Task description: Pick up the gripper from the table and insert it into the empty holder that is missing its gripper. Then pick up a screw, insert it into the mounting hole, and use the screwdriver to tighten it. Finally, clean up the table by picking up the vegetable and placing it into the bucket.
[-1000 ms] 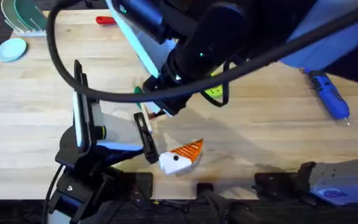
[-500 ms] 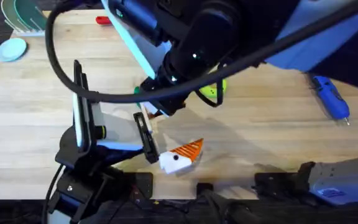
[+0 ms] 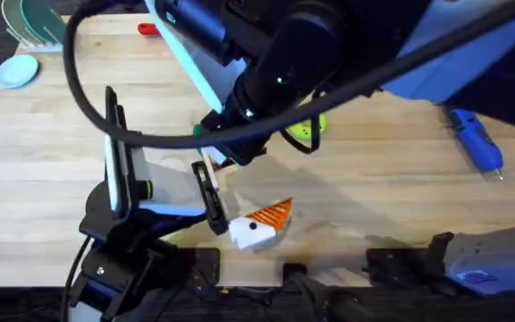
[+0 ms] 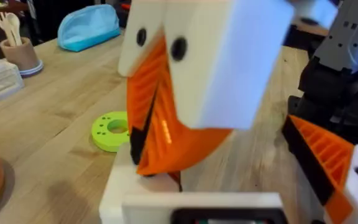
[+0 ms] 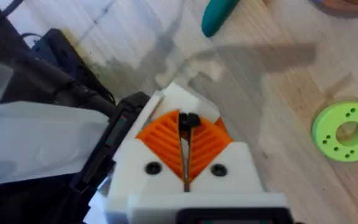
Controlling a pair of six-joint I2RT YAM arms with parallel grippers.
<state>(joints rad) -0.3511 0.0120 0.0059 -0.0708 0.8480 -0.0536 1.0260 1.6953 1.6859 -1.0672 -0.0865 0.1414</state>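
Overhead first: compared with one second ago, more of the green disc [image 3: 307, 130] uncovered beside the big dark right arm, so a small shift of that arm; compared with half a second ago, no movement at all. Probably means settled in place over the holder and now working finely, not travelling. Right end effector [image 5: 187, 134] seen closed in the right wrist view, orange pads pressed together on a small dark piece [image 5: 189, 120]. Perhaps the screw, though too small to be sure. Just beyond the tips, the holder [image 5: 180, 94], a white block on the black left arm. Left end effector [image 3: 232, 201] spread wide and holding nothing: one finger with its orange pad near the front edge of the bench [image 3: 401, 206], the other finger, the holder, under the right arm. As for the gripper: cannot tell its place with certainty. In the left wrist view, much orange plastic between the right arm's white fingers and the holder, not separable into pad and wedge. Judged stage: gripper perhaps already seated, screw going toward the mounting hole. Screwdriver [image 3: 475, 139] lying untouched at the far right of the bench, well apart. Vegetable [image 5: 218, 15] also on the bench, near the holder, so not yet cleaned away. Risk: losing so small a piece if released before good alignment.
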